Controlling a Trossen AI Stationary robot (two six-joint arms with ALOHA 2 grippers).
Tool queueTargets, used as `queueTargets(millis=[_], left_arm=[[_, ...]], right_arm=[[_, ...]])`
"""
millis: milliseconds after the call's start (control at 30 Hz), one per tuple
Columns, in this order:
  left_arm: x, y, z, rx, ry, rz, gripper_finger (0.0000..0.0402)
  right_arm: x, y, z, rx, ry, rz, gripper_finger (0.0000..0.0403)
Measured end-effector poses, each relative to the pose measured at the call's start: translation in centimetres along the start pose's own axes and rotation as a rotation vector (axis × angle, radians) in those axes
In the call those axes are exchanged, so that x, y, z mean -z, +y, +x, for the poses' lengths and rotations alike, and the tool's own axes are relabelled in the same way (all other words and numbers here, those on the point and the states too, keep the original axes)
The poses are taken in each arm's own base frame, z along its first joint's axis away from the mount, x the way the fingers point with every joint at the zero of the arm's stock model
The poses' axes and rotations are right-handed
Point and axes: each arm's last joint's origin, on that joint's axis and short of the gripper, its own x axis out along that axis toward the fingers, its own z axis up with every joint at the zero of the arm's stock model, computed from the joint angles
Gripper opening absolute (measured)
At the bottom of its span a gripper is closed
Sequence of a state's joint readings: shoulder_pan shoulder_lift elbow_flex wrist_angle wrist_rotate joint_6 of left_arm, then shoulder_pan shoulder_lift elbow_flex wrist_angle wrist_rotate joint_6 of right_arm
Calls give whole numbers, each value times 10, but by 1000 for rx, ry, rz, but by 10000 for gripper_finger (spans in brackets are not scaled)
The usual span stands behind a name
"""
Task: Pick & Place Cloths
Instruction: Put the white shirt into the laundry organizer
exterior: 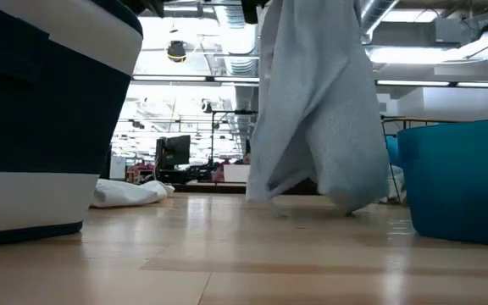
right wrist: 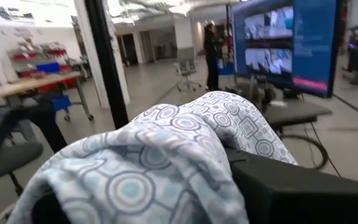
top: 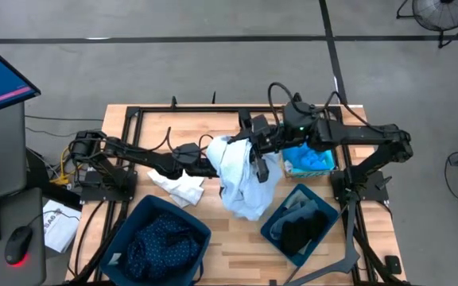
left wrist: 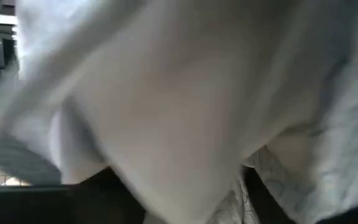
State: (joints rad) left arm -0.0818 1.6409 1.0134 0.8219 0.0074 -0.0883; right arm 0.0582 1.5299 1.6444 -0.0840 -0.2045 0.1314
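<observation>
The right gripper point(top: 254, 152) held a pale cloth point(top: 241, 179) clamped above the tabletop's point(top: 237, 230) centre — the left gripper point(top: 210, 161), at its 4 o'clock, touched the cloth, grip unclear.

A: How is my lighting?
B: Even overhead light; ceiling fixtures point(exterior: 413, 55) glare in the low view. Soft shadows on the tabletop point(top: 229, 230).
A: Focus?
B: My left wrist view is blurred by close fabric point(left wrist: 179, 112).

Soft matt patterned cloth point(top: 243, 179), smooth glossy plastic bin point(top: 281, 221) beside it, pale satin wood table point(top: 237, 230)
</observation>
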Motion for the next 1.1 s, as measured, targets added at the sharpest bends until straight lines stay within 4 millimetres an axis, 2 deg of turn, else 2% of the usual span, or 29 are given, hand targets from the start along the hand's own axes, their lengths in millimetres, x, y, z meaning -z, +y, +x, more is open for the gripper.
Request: queueTargets(millis=[100, 200, 267, 400, 567, 800, 933, 1100], left_arm=[[-3, 0, 1, 6, -6, -13, 141], [-6, 2, 3, 33, 0, -42, 40], [-7, 4, 4, 30, -3, -74, 16], [-15, 0, 0, 37, -10, -97, 4], [-48, -15, -18, 56, -22, -74, 2], [-100, -41, -65, 76, 19, -90, 1], [-120, -60, -94, 55, 31, -114, 1], [-141, -83, -121, 23, -33, -158, 1]], right_arm=[[-2, 0, 3, -14, -35, 12, 1], [-3, 0, 4, -36, -56, 26, 1], [-7, 2, 1, -67, -72, 52, 1], [-12, 5, -2, -116, -104, 89, 1], [-25, 10, -14, -149, -147, 119, 2], [-35, 20, -21, -190, -218, 118, 8], [-40, 28, -22, -229, -275, 106, 6], [-41, 36, -18, -258, -321, 99, 6]])
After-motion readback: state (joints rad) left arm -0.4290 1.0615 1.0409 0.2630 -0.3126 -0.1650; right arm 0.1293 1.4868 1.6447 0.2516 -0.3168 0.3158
